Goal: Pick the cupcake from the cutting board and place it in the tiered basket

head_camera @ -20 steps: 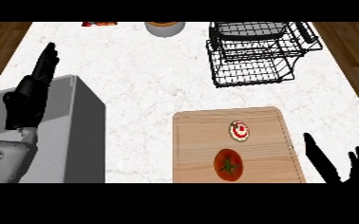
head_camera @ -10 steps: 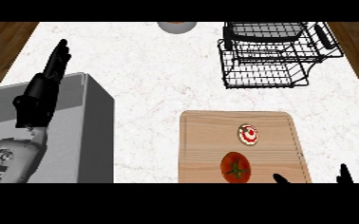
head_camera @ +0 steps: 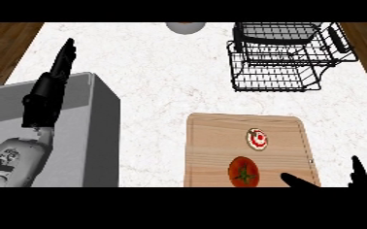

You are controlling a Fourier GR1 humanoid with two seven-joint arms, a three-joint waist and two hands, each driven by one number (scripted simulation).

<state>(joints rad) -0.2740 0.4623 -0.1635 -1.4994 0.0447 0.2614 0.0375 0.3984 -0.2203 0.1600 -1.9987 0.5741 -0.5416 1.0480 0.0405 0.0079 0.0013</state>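
Wire tiered basket (head_camera: pixel 290 56), upper right, holds nothing; cupcake (head_camera: pixel 257 139) and tomato (head_camera: pixel 243 171) on cutting board (head_camera: pixel 215 145); left robot hand (head_camera: pixel 52 85) straight-fingered; right robot hand (head_camera: pixel 305 180) spread.

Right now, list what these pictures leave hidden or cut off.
- Right hand: head view, only fingertips show; the lower edge cuts off the rest.
- Grey bowl: head view, its far side is cut by the upper edge.
- Grey box: head view, its near end runs past the lower edge, and the left hand covers part of it.
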